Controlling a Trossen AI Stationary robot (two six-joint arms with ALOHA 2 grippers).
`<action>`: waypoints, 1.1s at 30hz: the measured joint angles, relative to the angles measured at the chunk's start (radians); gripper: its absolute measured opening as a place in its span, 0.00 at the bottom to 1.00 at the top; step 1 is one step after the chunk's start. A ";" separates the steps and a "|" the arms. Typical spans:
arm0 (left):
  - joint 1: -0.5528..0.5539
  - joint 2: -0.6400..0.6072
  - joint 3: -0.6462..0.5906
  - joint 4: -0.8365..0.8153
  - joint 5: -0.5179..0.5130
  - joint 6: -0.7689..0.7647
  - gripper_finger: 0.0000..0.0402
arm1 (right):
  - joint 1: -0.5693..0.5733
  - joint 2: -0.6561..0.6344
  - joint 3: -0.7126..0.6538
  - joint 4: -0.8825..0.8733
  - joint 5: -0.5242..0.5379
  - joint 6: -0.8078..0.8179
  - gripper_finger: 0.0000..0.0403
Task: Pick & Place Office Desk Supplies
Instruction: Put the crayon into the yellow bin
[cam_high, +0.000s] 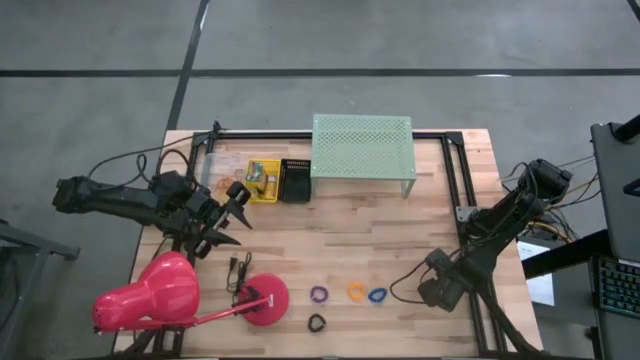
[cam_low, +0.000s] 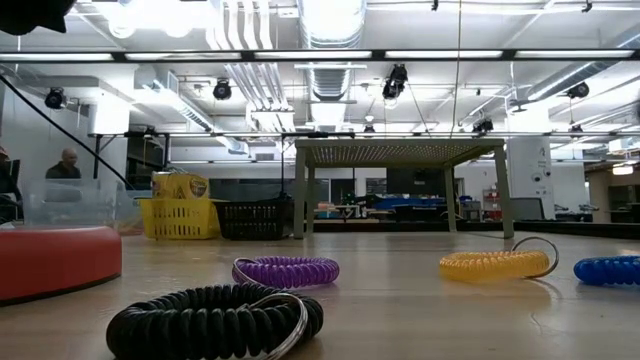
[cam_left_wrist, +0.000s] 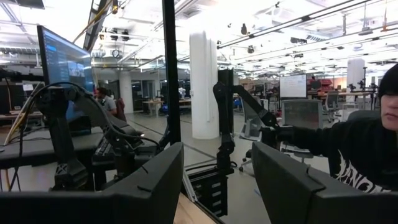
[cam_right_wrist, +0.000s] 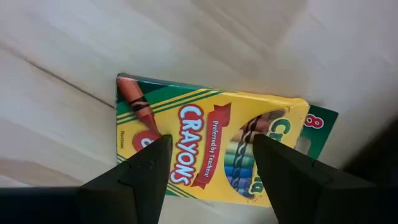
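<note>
Yellow-green crayon box (cam_right_wrist: 211, 146), purple loop (cam_low: 285, 271), pink lamp (cam_high: 150, 295)

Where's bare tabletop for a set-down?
Widest free patch: mid-table, between the green shelf and the row of ring loops. Also free: between the blue loop and right gripper. Crowded: the corner with the bins, left gripper and pink lamp.

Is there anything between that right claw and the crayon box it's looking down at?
Nothing visible. The right gripper is open, directly over the crayon box lying flat on the wooden table, and the space between its fingers shows only the box.
</note>
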 joint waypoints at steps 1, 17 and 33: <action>0.000 0.000 0.000 0.000 0.000 0.000 0.47 | -0.005 0.000 0.000 0.005 0.016 0.000 0.56; 0.001 0.000 0.000 0.002 0.000 0.000 0.47 | -0.213 0.024 -0.010 0.174 0.313 -0.258 0.56; 0.000 0.000 0.000 0.003 0.000 -0.001 0.48 | -0.431 0.202 -0.011 0.638 0.458 -0.650 0.56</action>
